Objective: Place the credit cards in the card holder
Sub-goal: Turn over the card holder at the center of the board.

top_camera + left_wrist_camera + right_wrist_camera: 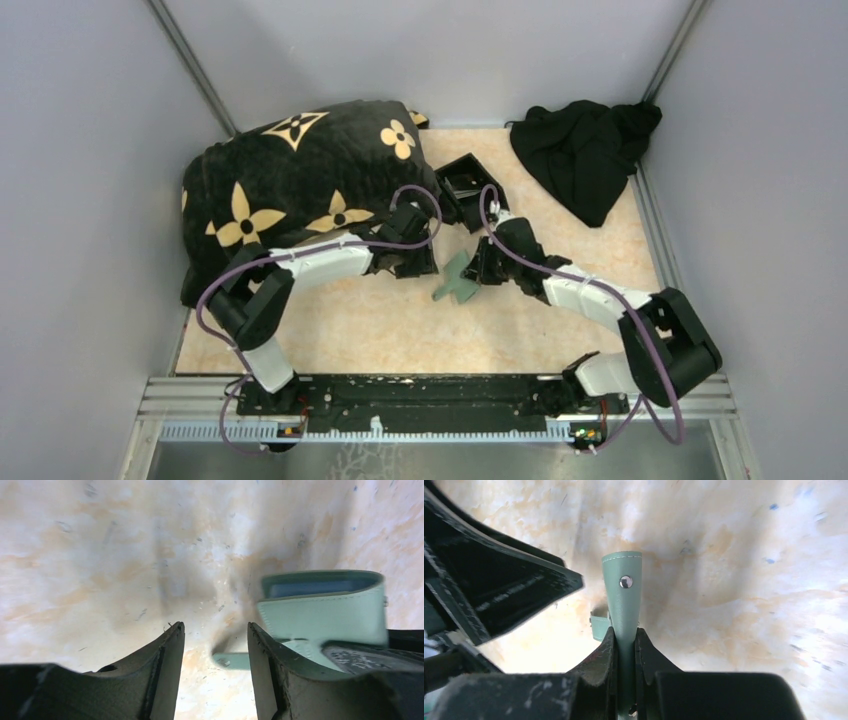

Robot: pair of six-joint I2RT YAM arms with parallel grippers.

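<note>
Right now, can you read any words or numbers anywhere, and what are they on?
No text here can be read.
On the right arm's fingers: faint raised marks, too blurred to read.
On the left arm's fingers: faint marks, too blurred to read.
On the blanket: flower shapes only, no letters.
On the card holder: a metal stud, no writing.
On the ruled strip: tick marks, no readable numbers.

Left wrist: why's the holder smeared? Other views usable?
Left wrist: card holder edges smeared, table scratches crisp, so likely motion blur. Right wrist: holder in the right claw sharp, stud glints, table soft. Top external: sharp, evenly lit.
</note>
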